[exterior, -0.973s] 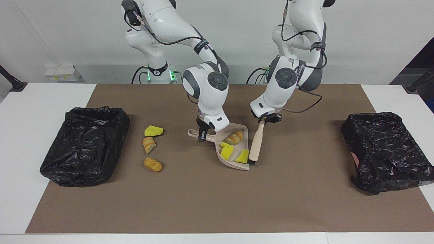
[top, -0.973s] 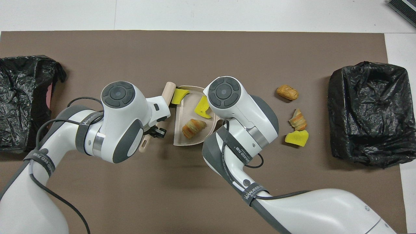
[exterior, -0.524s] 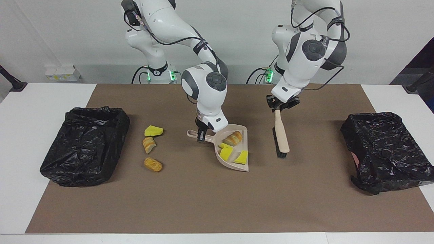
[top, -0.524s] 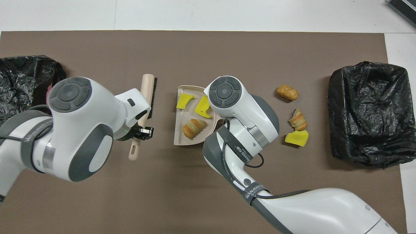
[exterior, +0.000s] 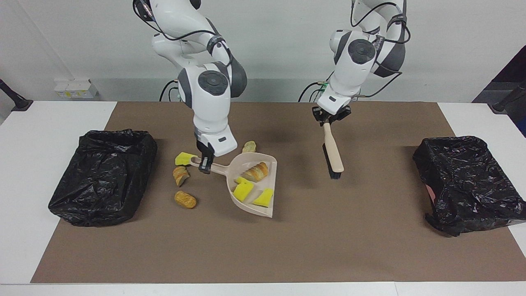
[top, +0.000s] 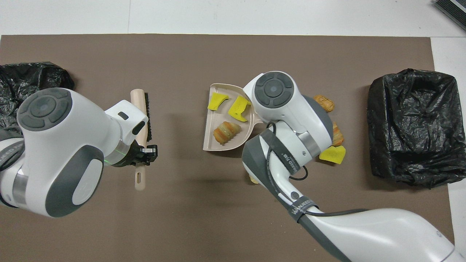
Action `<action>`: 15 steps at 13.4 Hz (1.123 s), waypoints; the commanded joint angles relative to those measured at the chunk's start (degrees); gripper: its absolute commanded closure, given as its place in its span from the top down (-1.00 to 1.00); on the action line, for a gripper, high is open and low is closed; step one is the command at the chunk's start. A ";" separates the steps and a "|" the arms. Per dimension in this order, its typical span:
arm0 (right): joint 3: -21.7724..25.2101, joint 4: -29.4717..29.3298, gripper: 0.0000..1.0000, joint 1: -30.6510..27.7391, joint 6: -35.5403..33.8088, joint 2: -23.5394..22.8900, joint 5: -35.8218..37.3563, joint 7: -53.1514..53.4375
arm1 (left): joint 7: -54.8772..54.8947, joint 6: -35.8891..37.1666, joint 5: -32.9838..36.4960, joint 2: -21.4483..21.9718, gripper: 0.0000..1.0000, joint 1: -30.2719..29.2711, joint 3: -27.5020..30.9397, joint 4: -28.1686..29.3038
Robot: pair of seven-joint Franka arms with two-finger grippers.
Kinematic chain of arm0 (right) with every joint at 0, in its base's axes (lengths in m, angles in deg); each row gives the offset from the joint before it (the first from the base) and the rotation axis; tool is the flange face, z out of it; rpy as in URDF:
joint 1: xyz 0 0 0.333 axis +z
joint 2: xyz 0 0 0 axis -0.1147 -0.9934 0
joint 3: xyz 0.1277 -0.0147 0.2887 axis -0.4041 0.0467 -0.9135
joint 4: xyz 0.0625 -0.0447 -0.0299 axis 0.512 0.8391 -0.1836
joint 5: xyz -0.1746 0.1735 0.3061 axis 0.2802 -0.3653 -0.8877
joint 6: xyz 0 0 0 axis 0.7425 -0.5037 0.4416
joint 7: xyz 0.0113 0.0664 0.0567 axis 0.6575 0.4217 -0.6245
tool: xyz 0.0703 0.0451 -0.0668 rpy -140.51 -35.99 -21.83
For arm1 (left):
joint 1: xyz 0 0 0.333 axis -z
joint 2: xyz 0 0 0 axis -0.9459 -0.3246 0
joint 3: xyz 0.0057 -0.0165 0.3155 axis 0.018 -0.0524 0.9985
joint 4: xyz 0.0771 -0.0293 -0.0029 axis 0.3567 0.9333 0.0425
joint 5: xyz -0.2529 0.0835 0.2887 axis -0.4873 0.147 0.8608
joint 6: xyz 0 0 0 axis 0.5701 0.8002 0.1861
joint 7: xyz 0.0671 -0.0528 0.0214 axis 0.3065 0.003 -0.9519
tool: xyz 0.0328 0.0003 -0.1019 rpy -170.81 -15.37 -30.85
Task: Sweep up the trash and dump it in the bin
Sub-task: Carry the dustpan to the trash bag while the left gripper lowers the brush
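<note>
Right gripper clenched on the handle of the beige plastic dustpan, which is lifted clear of the brown mat, over its middle. In the pan: two bright yellow sponge chunks and one tan striped bread-like piece.

Left gripper clamped on the handle end of the beige black-bristled brush, held in the air over the mat toward the left arm's end, well apart from the dustpan, bristle end angled down.

Trash on the mat: a yellow sponge chunk touching or just under the dustpan handle tip, cannot tell which; a tan bread slice piece and an orange-brown bread lump beside it, toward the front edge of the desk; a small tan crumb toward the robots' edge of the desk.

Black plastic-lined bin at the right arm's end of the desk; a second black-lined bin at the left arm's end. Both sit on the mat's end edges.
</note>
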 commanded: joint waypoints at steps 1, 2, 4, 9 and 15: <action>-0.55 -2.67 -1.00 -6.20 -3.41 1.15 -2.65 -8.43 | -6.80 -4.31 -0.22 2.47 -1.00 7.54 0.66 6.39; -0.46 -2.68 -1.00 -8.74 -3.42 2.11 -2.57 -11.15 | -8.31 -5.97 -0.48 3.17 -1.00 8.87 0.57 9.44; -0.46 -2.77 -1.00 -13.93 -3.68 3.52 -2.48 -16.78 | -9.03 -8.70 -3.45 7.28 -1.00 11.33 0.57 16.21; 2.60 -2.77 -1.00 -25.89 -2.72 4.67 -2.30 -34.53 | -10.52 -15.91 -5.75 8.36 -1.00 15.56 0.57 23.87; 11.15 -2.33 -1.00 -27.49 0.60 5.90 8.09 -41.15 | -10.61 -19.96 -7.95 7.92 -1.00 16.62 0.57 26.00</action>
